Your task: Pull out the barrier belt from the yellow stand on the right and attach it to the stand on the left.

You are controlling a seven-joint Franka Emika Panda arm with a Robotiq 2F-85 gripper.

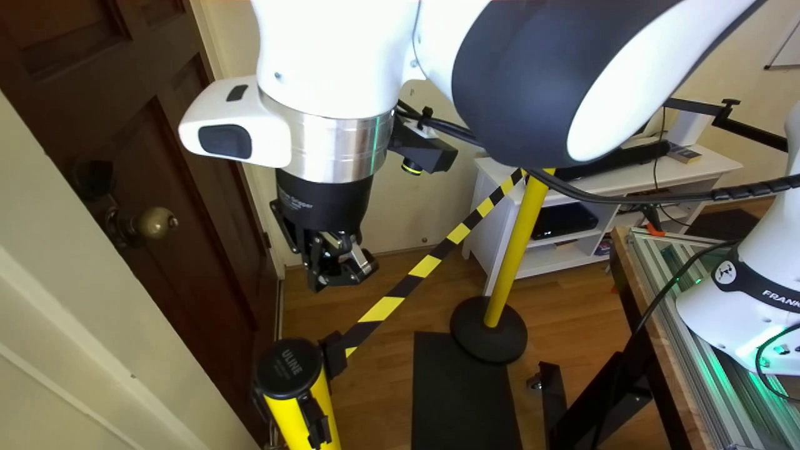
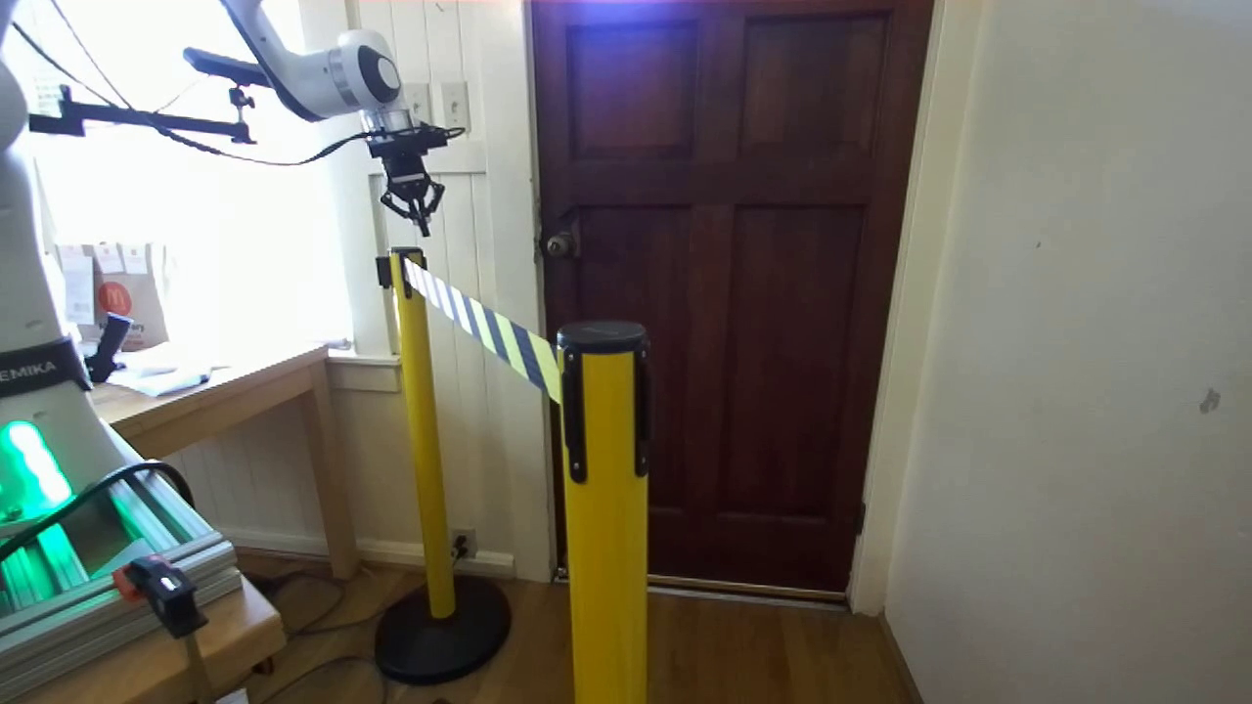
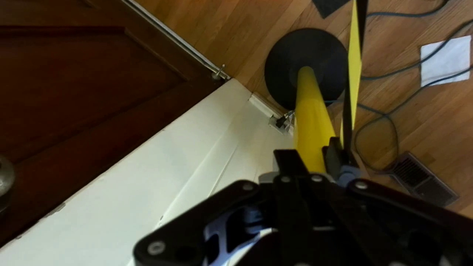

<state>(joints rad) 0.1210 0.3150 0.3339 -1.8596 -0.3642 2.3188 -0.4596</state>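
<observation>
presently: gripper [image 2: 424,231], one — jaws pressed together, empty; barrier belt [image 1: 425,267], one, strung between yellow stands [image 2: 606,538] — if its clip [image 1: 334,354] is half-seated, a bump could spring it loose.

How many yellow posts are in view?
2: one post near the white cabinet, the other post beneath the claw. A striped belt runs between them. Each shows in both exterior views.

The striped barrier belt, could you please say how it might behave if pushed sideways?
The striped barrier belt would probably flex, being thin and flat. Running straight between the yellow posts, it likely has little slack, so pushing may tug them. Their broad bases should resist tipping.
</observation>
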